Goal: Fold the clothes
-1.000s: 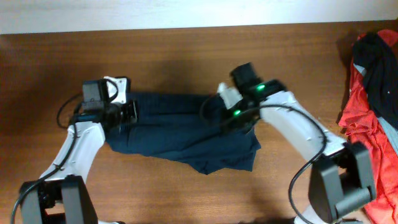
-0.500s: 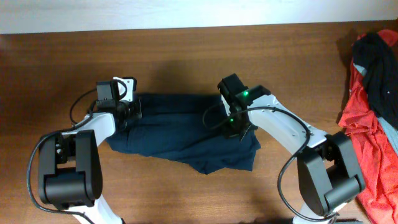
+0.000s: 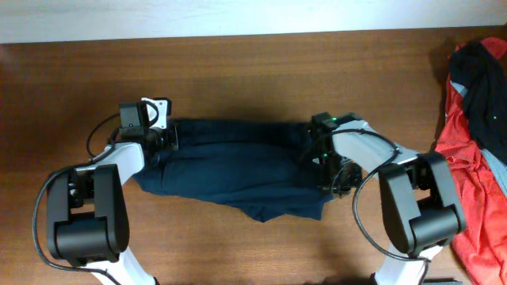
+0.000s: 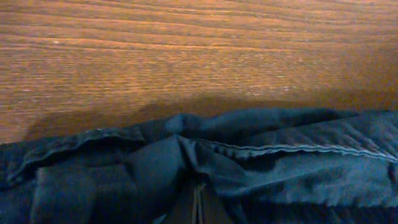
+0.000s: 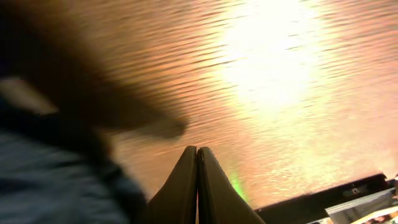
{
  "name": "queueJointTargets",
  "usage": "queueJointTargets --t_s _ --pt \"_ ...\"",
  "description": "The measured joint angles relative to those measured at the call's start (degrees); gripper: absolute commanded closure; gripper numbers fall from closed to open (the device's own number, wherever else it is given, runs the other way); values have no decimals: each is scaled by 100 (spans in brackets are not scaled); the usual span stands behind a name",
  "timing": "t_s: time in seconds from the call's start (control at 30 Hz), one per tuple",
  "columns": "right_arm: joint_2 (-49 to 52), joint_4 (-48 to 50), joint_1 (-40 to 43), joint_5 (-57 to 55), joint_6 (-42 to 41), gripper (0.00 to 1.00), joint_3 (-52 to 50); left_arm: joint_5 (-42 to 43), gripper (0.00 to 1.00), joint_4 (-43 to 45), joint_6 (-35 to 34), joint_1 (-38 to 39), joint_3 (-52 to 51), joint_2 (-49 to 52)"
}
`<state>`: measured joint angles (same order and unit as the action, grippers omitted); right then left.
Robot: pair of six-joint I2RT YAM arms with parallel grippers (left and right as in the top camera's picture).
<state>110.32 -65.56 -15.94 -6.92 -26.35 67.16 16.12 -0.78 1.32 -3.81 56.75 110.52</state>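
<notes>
The dark navy shorts [image 3: 238, 170] lie spread across the middle of the wooden table, with the waistband along the far edge. My left gripper [image 3: 164, 141] is at their far left corner. In the left wrist view its fingers [image 4: 196, 202] are pressed together and buried in bunched navy cloth [image 4: 280, 168], so it is shut on the shorts. My right gripper [image 3: 325, 158] is at the shorts' right edge. In the blurred right wrist view its fingers [image 5: 198, 163] are shut over bare wood, with navy cloth [image 5: 56, 180] just to their left and nothing visible between the tips.
A heap of red, black and grey garments [image 3: 475, 119] lies at the table's right edge. A pale wall strip [image 3: 238, 16] runs along the far edge. Bare wood [image 3: 238, 79] lies behind the shorts.
My right gripper has swung from the shorts' upper middle to their right edge. The waistband now shows further right but lies as before. My left gripper stays at the left corner.
</notes>
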Motion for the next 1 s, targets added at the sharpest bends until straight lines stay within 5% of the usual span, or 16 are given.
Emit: queueJointTargets --t_s 0.13,0.27,0.57,0.87,1.0 --pt "-13 -2 37 -83 94 96 2 11 99 -120 0 -52 59 2" --pt "-358 173 37 -72 350 96 111 61 85 -411 4 -68 201 -22" --pt "-1665 2304 37 1268 1202 96 575 468 78 -1248 0 -79 544 -1248" --pt "-114 3700 37 2009 1309 96 570 181 80 -1692 9 70 603 -1078" --pt "310 3985 37 2138 1303 96 538 52 91 -1670 59 70 603 -452"
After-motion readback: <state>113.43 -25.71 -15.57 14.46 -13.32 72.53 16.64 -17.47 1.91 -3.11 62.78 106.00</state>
